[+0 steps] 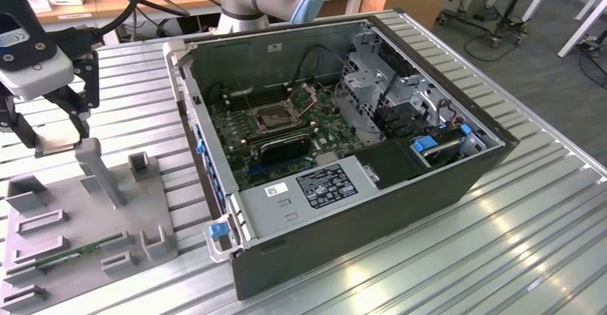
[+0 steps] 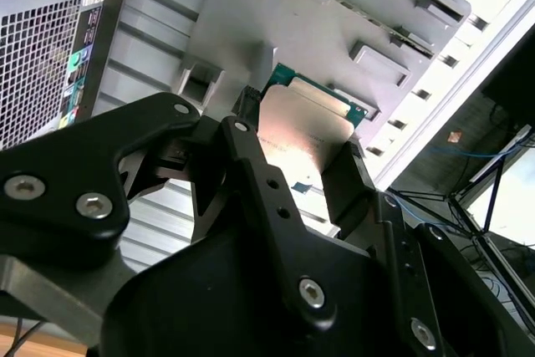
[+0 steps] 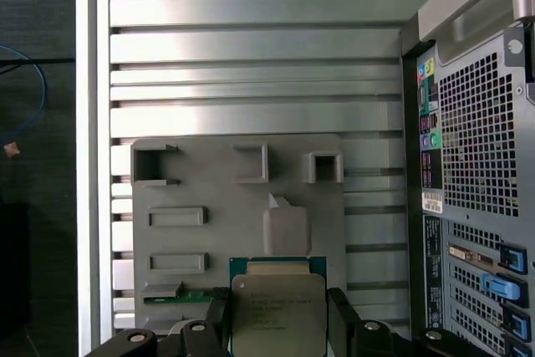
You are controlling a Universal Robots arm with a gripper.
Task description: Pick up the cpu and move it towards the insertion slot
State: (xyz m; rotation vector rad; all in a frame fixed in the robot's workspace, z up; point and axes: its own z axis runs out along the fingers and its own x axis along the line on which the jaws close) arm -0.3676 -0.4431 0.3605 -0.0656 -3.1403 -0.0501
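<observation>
black fingers [image 2: 251, 173] of the gripper [image 2: 297, 144] sit closest in both wrist views, jaws closed on opposite edges of the cpu [image 3: 278, 319], whose silvery lid faces the first wrist view. gripper and chip hang above the grey fixture plate [image 1: 71, 201] at the exterior view's left, where a green memory stick [image 1: 81, 252] lies in a holder. well apart, the insertion slot [image 1: 275, 116] sits on the motherboard inside the open computer case [image 1: 379, 208] on the slatted metal table [image 1: 531, 208].
</observation>
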